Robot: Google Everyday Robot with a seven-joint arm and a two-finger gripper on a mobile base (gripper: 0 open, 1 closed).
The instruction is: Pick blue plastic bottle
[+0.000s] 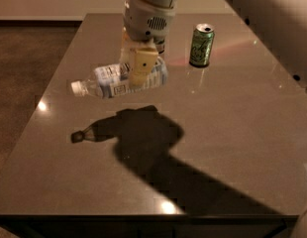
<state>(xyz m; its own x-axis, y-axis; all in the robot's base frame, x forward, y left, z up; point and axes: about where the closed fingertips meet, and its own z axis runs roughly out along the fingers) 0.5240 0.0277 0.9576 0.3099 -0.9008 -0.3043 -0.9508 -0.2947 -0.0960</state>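
Evidently the pick is close to complete in the single camera view: the end effector, in the upper middle of the frame, is clamped across the body of the blue plastic bottle. The bottle lies roughly level with its white cap pointing toward the left edge. Its dark shadow falls well below it on the table, with a gap between bottle and shadow, so I judge the bottle to be hanging clear of the surface rather than resting on it. What seems left is only to carry it higher or away with the grip secure. The bottle is clear, thin-walled plastic, cylindrical and tapering to the neck, with a pale blue-and-white printed label. The visible finger across it is a flat, pale cream pad. The arm above is smooth white with a small grille of holes. The table is a dark, polished slab with small bright glints. A green can stands upright at the upper right, well apart from the bottle.
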